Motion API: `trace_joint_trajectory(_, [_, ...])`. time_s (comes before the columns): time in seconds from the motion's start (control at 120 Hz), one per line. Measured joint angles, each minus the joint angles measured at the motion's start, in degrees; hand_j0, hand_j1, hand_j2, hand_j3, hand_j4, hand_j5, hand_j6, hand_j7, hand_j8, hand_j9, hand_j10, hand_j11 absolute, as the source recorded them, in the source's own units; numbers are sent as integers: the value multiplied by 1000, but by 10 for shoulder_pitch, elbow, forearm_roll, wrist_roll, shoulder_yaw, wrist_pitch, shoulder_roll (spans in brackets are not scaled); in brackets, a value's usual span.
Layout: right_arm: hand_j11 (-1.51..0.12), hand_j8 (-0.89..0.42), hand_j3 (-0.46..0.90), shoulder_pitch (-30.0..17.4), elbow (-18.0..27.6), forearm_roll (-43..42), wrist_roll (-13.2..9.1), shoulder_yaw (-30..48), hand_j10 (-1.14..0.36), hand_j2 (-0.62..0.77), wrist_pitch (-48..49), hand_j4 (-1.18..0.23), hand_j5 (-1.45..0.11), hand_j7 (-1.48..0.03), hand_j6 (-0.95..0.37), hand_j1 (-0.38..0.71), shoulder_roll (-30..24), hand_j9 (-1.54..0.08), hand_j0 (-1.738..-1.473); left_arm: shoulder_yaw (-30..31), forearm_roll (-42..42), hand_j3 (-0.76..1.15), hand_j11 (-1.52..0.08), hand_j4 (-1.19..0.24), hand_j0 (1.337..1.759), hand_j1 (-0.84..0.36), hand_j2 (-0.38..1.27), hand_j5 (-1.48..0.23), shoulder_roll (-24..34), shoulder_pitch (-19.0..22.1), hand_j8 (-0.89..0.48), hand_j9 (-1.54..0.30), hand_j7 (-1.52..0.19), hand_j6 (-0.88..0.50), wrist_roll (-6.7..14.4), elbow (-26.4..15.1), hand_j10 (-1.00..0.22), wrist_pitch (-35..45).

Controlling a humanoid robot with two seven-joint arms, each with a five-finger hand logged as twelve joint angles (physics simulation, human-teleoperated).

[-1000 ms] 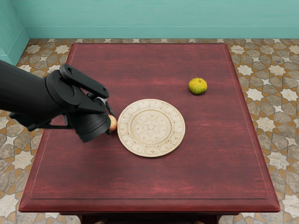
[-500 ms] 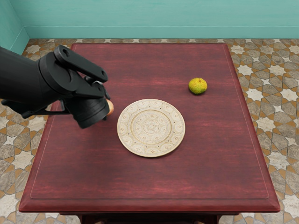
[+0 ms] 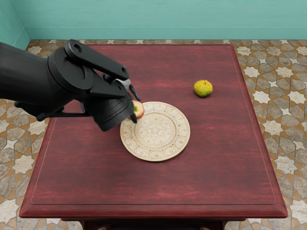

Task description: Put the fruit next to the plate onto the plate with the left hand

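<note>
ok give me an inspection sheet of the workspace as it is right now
surface: dark red wooden table, no spills or marks seen
job's things: patterned round plate near the table's middle; reddish fruit held over the plate's upper-left rim, not yet released, contact with the plate cannot be told
clutter: one green fruit lying alone to the upper right of the plate, well apart from it
grippers: left hand comes in from the picture's left and is closed on the reddish fruit; right hand not in view
cables: nothing seen
surroundings: patterned tile floor around the table, teal wall behind
</note>
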Motion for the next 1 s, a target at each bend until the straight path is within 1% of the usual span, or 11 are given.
trace_joint_trajectory(0.125, [-29, -22, 0, 0, 0, 0, 0, 0, -22, -5, 0, -22, -29, -29, -22, -322, 0, -29, -1658, -10, 2, 0, -870, -641, 1657, -322, 580, -885, 0, 12, -512, -867, -859, -472, -1, 2, -649, 0])
trace_joint_trajectory(0.3, [-29, -22, 0, 0, 0, 0, 0, 0, -22, -5, 0, -22, -29, -29, -22, -322, 0, -29, -1658, -16, 3, 0, -853, -636, 1658, -301, 559, -864, 0, 13, -532, -851, -841, -494, -2, 4, -641, 0])
trace_joint_trajectory(0.333, [-29, -22, 0, 0, 0, 0, 0, 0, -22, -5, 0, -22, -29, -29, -22, -322, 0, -29, -1658, -17, 4, 0, -791, -590, 1658, -265, 484, -800, 0, 13, -502, -789, -780, -471, -2, 4, -595, 0])
trace_joint_trajectory(0.4, [-29, -22, 0, 0, 0, 0, 0, 0, -22, -5, 0, -22, -29, -29, -22, -322, 0, -29, -1658, -18, 7, 0, -600, -448, 1658, -121, 354, -606, 0, 25, -385, -598, -592, -362, -2, 4, -452, 1])
trace_joint_trajectory(0.5, [-29, -22, 0, 0, 0, 0, 0, 0, -22, -5, 0, -22, -29, -29, -22, -322, 0, -29, -1658, -21, 14, 0, -375, -281, 1658, 54, 218, -379, 0, 25, -242, -374, -371, -228, -2, 4, -283, 1])
trace_joint_trajectory(0.7, [-29, -22, 0, 0, 0, 0, 0, 0, -22, -5, 0, -22, -29, -29, -22, -322, 0, -29, -1658, -16, 15, 0, -143, -107, 1658, 236, 82, -145, 2, 25, -93, -143, -142, -88, -1, 4, -108, 0])
trace_joint_trajectory(0.733, [-29, -22, 0, 0, 0, 0, 0, 0, -22, -4, 0, -22, -29, -29, -22, -323, 0, -29, -1658, -11, 13, 0, -122, -92, 1658, 253, 70, -123, 50, 25, -79, -122, -120, -75, -1, 4, -92, -19])
trace_joint_trajectory(0.783, [-29, -22, 0, 0, 0, 0, 0, 0, -22, -5, 0, -22, -29, -29, -22, -322, 0, -29, -1658, 6, 9, 0, -95, -71, 1658, 274, 55, -96, 125, 23, -62, -95, -94, -58, -1, 4, -72, -81])
trace_joint_trajectory(0.867, [-29, -22, 0, 0, 0, 0, 0, 0, -22, -4, 0, -22, -29, -29, -22, -322, 0, -29, -1658, 39, 7, 0, -63, -48, 1658, 299, 36, -64, 234, 13, -41, -63, -63, -39, 0, 9, -48, -228])
trace_joint_trajectory(0.925, [-29, -22, 0, 0, 0, 0, 0, 0, -22, -4, 0, -22, -29, -29, -22, -322, 0, -29, -1658, 54, 8, 0, -48, -36, 1658, 312, 27, -48, 333, 18, -31, -48, -47, -29, 1, 19, -36, -333])
trace_joint_trajectory(1.0, [-29, -22, 0, 0, 0, 0, 0, 0, -22, -5, 0, -22, -29, -29, -22, -322, 0, -29, -1658, 63, 15, 0, -33, -24, 1658, 323, 19, -33, 393, 23, -21, -33, -33, -20, 10, 28, -25, -449])
